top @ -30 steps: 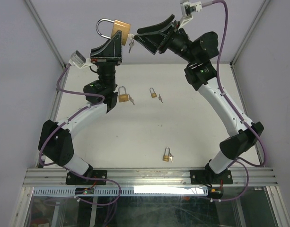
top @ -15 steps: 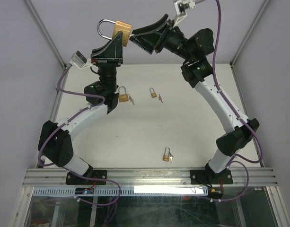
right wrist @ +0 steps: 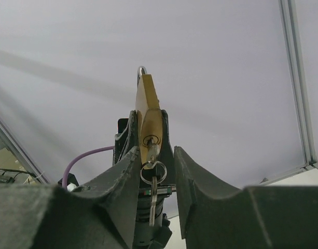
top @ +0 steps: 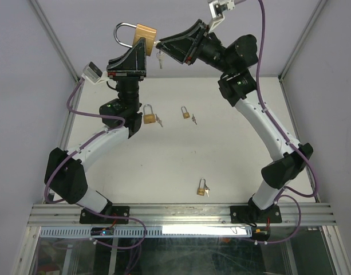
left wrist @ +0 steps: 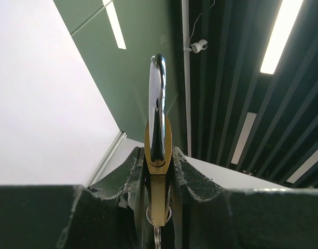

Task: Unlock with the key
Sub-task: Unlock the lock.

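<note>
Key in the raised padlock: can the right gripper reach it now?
Probably yes: the key juts from the padlock, the right gripper is open around it, nothing in the way.

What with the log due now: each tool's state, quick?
Left tool: closed, holding the brass padlock with the steel shackle.
Right tool: open, straddling the small silver key in the padlock.

The top camera looks down from well above the brass padlock with a silver steel shackle (top: 144,33). My left wrist camera sits close beneath it, facing up along its narrow edge; my right, equally close, faces its keyhole end. All three share it.
</note>
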Robot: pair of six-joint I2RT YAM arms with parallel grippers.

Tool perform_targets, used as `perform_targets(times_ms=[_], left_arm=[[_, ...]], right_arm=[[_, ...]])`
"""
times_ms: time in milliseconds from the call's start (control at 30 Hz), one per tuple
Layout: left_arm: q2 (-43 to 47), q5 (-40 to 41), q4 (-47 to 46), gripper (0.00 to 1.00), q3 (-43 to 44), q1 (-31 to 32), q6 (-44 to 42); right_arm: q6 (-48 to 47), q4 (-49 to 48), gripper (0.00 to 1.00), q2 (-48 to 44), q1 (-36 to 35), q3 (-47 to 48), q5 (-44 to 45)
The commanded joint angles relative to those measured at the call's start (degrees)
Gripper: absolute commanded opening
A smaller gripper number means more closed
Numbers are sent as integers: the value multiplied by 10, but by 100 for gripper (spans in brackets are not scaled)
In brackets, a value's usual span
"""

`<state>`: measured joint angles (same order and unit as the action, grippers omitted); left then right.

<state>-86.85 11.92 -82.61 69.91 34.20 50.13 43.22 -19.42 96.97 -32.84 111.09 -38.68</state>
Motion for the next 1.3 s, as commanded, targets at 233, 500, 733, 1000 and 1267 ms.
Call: perform_targets(times_ms=[233,500,733,1000,1267], left_arm=[[32,-5,-174,0,14,6,15],[32,-8,-174,0,11,6,15],[28,-58,-174,0,1,5,13],[19,-159,-174,0,-27,-10,1],[14,-227,-174,0,-31,-11,-104]], right_arm=[[7,-5,27,16,-15,39,-14],[14,-15,0,3,-15,26,-5],[155,-5,0,37,-17,75,-5],[261,65,0,36,-28,99,4],[280,137,0,16,-32,76,20]])
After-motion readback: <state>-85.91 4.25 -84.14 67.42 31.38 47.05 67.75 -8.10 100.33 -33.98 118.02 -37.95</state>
